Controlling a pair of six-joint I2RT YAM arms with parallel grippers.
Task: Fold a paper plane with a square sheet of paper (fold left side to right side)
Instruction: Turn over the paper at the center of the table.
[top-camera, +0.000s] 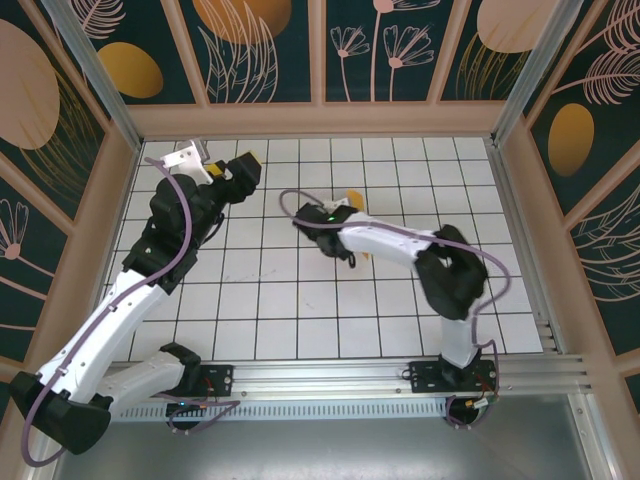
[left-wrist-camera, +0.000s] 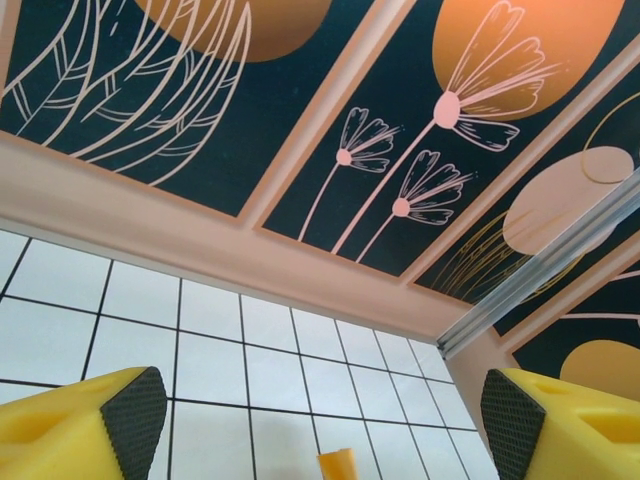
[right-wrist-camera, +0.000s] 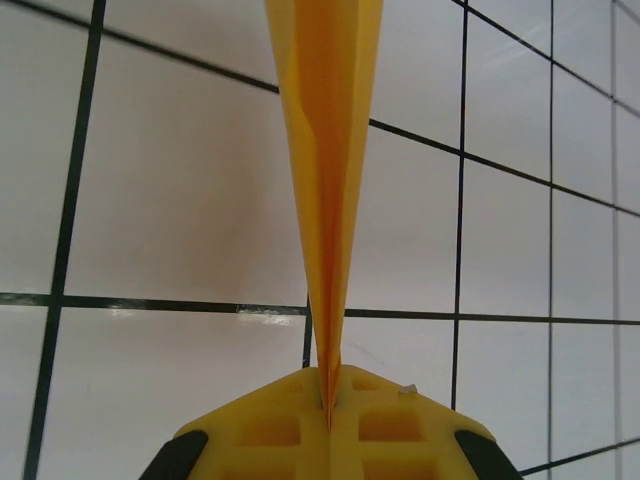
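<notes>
my right gripper (right-wrist-camera: 328, 405) pinches the paper plane (right-wrist-camera: 325, 150) by one thin end at mid-table; my left gripper (left-wrist-camera: 322, 415) hangs open, far left. a sideways tug could tear or unfold it.

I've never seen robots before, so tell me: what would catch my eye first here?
The bright orange paper plane, a narrow folded dart pinched at one end by the right gripper over the white tiled table. Then the walls around the table: dark panels with pale flowers and orange discs, which the open left gripper faces.
</notes>
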